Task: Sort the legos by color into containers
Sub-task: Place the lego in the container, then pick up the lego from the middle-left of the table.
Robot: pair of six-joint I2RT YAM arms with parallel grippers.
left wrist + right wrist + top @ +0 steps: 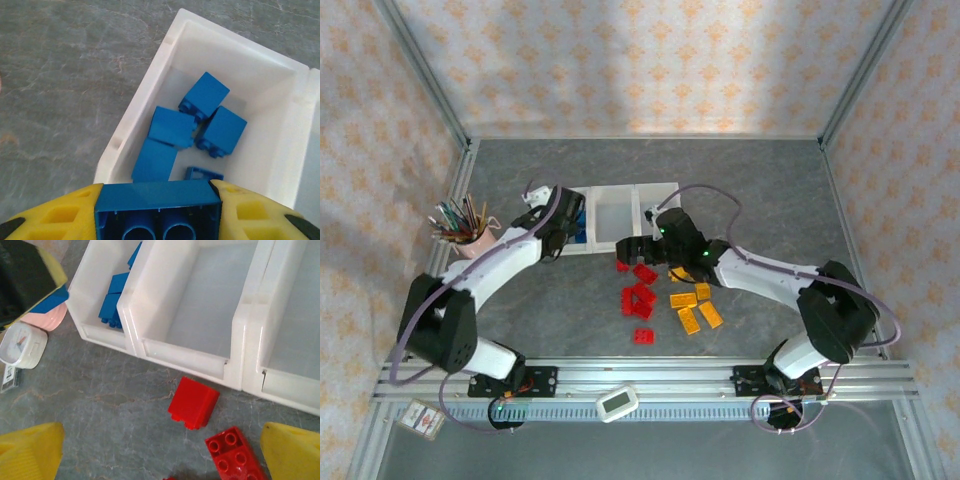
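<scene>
Above bin, seemingly, left claw grips brick.

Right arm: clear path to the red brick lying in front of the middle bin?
Probably yes. The right gripper is open and the red brick lies just ahead of it, with nothing over it. The middle bin stands close behind, so little overshoot room.

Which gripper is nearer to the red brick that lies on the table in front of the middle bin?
Right. The right gripper, open, hangs close over the red brick; the left gripper is off at the left bin, shut on a blue brick.
</scene>
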